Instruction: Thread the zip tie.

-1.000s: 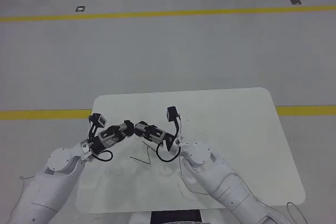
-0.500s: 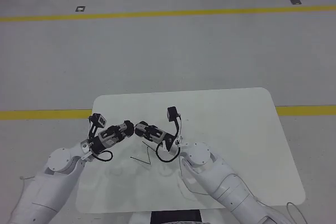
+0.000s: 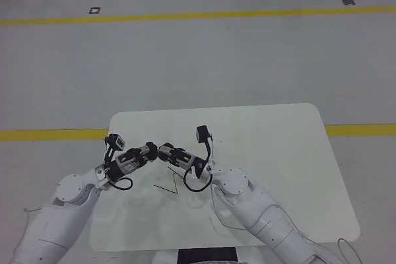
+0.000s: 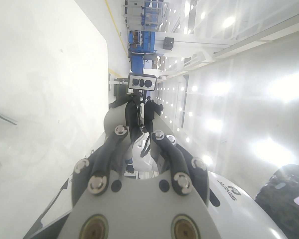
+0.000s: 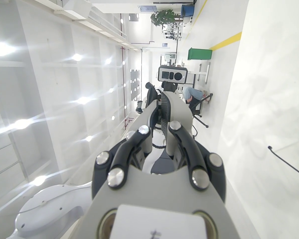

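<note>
A thin black zip tie (image 3: 170, 188) lies bent on the white table (image 3: 270, 145), just in front of both arms. It also appears as a dark line in the left wrist view (image 4: 3, 118) and the right wrist view (image 5: 285, 161). My left gripper (image 3: 153, 152) and right gripper (image 3: 164, 152) face each other tip to tip above the table, a little behind the tie. Both are shut, and I see nothing between their fingers. Each wrist view looks along its own shut gripper, left (image 4: 135, 115) and right (image 5: 162, 110), at the other arm's wrist camera.
The table's right half and far side are bare white surface. Yellow floor lines (image 3: 356, 129) run past the table's sides and behind it. The table's front edge lies close beneath the arms.
</note>
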Robot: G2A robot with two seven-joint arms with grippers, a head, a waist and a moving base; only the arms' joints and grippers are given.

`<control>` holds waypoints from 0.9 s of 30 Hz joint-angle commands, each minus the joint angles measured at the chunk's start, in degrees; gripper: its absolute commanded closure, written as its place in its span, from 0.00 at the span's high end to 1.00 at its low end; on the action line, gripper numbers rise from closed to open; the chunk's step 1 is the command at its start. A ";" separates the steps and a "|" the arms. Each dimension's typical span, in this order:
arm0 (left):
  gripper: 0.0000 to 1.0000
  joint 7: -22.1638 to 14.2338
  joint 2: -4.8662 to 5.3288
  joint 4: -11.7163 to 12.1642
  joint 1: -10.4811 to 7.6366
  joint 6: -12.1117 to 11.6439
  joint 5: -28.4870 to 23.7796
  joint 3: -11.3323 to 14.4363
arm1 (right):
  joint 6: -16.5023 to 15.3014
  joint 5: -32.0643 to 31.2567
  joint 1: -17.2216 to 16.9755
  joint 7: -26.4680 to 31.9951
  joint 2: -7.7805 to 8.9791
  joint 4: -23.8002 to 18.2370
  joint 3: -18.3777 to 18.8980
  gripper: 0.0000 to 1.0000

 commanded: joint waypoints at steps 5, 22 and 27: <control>0.07 -0.05 -0.13 0.04 0.06 0.06 0.13 -0.17 | -0.06 -0.30 0.04 0.30 -0.01 0.06 -0.10 0.00; 0.00 -0.25 -0.46 0.09 0.28 -0.14 0.55 -0.69 | 0.08 -0.44 -0.19 -0.40 -0.05 0.07 0.11 1.00; 0.00 -0.38 -0.48 0.29 0.43 -0.94 1.07 -1.33 | 0.19 -0.24 -0.67 -0.96 0.14 -0.07 1.00 1.00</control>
